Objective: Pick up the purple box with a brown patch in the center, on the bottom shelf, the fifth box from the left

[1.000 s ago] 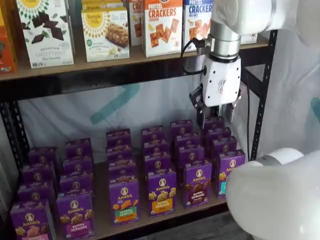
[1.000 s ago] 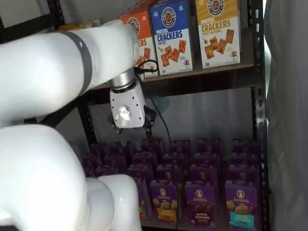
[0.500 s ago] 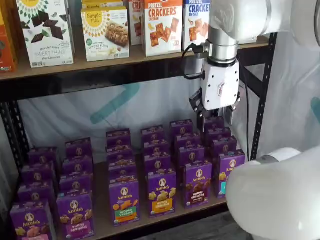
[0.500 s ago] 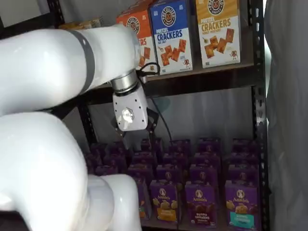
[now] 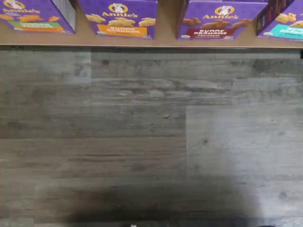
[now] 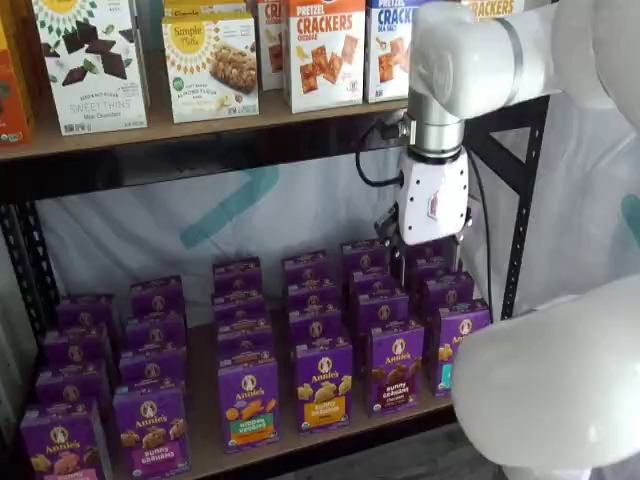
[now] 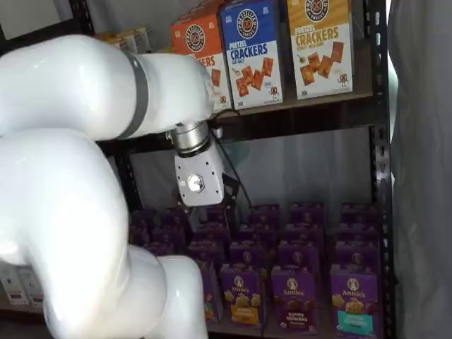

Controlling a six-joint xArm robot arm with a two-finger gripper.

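Note:
The purple box (image 6: 394, 368) with dark brown bunny crackers stands in the front row of the bottom shelf (image 6: 205, 440), between a yellow-band carton and a teal-band one. It also shows in a shelf view (image 7: 294, 299) and in the wrist view (image 5: 215, 21), at the board's front edge (image 5: 165, 41). My gripper (image 6: 428, 262) hangs above the rear rows of purple cartons, higher than and behind the purple box, touching none. A gap shows between its two black fingers and it holds nothing. In a shelf view its white body (image 7: 198, 182) shows, with the fingers unclear.
The upper shelf (image 6: 200, 130) carries cracker and cookie boxes (image 6: 325, 50) just above the wrist. Black rack uprights (image 6: 520, 230) stand to the right. Rows of purple cartons (image 6: 150, 425) fill the lower board. Grey wood-look floor (image 5: 142, 132) lies in front of the rack.
The gripper has come down a little toward the purple cartons and shifted sideways along the shelf. The arm's upper link has swung with it. No box has moved.

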